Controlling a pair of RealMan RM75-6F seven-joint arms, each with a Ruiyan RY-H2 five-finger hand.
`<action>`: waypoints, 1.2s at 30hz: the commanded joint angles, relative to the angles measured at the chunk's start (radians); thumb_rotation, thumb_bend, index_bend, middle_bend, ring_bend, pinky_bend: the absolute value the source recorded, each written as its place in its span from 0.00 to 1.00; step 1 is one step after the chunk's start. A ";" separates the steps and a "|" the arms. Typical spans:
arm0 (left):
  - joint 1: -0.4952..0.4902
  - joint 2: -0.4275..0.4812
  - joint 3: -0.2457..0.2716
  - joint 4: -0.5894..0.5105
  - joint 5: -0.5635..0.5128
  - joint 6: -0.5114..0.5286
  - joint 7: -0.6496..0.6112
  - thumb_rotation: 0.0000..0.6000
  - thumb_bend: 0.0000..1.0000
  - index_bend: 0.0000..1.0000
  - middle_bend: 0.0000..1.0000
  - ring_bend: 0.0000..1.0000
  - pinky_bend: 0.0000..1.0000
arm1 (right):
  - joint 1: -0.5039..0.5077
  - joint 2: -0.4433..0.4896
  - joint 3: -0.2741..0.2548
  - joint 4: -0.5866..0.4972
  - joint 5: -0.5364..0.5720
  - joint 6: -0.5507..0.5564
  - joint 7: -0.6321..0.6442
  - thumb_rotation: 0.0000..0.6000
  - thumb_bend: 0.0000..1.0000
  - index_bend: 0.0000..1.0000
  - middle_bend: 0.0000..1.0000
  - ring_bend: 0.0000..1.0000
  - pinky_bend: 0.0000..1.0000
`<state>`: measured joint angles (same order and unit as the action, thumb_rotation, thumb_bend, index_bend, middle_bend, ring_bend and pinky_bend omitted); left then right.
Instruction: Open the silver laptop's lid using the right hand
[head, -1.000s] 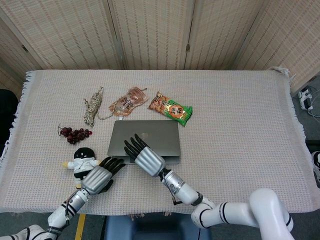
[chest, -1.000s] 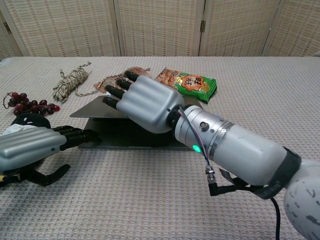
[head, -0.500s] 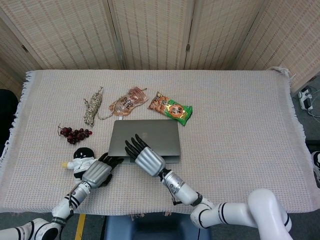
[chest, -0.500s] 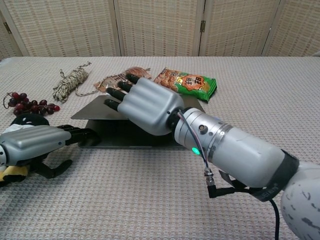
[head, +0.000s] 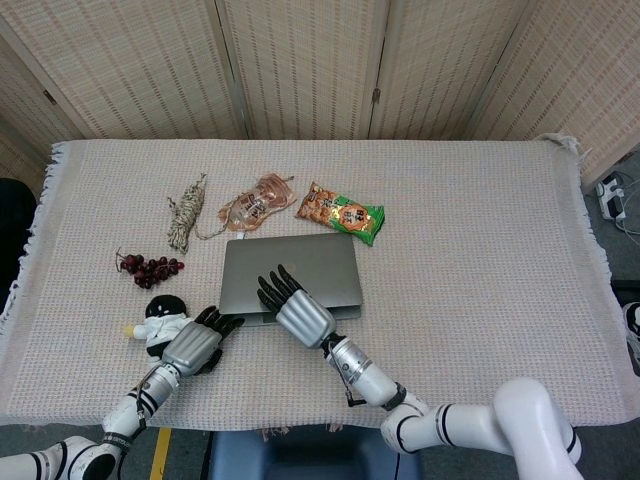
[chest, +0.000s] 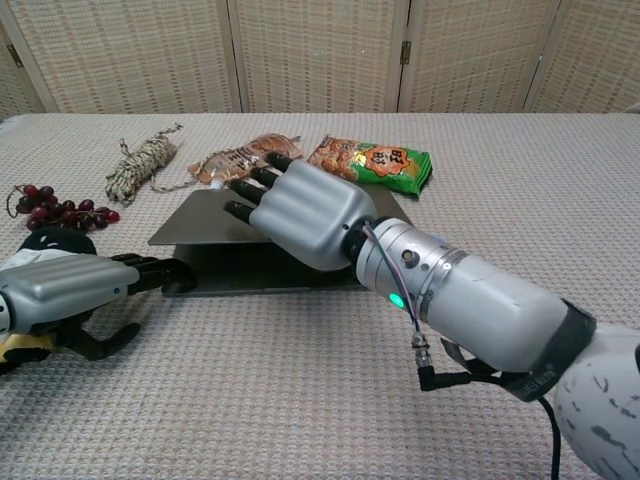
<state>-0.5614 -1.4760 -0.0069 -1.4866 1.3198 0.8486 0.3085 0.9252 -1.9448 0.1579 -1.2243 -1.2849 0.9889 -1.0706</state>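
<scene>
Laptop (head: 290, 272): silver, centre of the table (head: 480, 250), lid raised a crack in chest view.
Right robot hand (head: 296, 310): fingers spread on the lid's near edge, grasping nothing.
Left robot hand (head: 195, 343): released, fingertips at laptop's left corner.
Both views: doll (head: 160, 320) beside left robot hand.

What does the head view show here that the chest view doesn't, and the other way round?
Only the head view shows the doll in full, beside the left hand, and the tablecloth's fringed edges. Only the chest view shows the laptop's lid raised off its base, a dark gap beneath, with the right hand's fingers against it. Both show the rope, grapes and two snack packets.
</scene>
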 joint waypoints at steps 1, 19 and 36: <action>-0.002 0.000 0.002 0.002 -0.002 0.001 -0.003 1.00 0.69 0.05 0.05 0.01 0.00 | 0.002 -0.005 0.001 0.012 0.004 -0.003 0.005 1.00 0.57 0.00 0.00 0.00 0.00; -0.007 0.005 0.020 -0.007 0.000 0.025 -0.004 1.00 0.69 0.05 0.05 0.01 0.00 | 0.010 0.051 0.075 0.015 0.041 0.034 0.037 1.00 0.57 0.00 0.00 0.00 0.00; -0.012 0.004 0.031 -0.018 -0.008 0.037 0.017 1.00 0.69 0.06 0.05 0.01 0.00 | 0.086 0.114 0.195 0.022 0.162 0.018 0.027 1.00 0.57 0.00 0.00 0.00 0.00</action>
<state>-0.5732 -1.4720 0.0236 -1.5046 1.3118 0.8852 0.3256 1.0054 -1.8325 0.3487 -1.2089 -1.1299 1.0112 -1.0420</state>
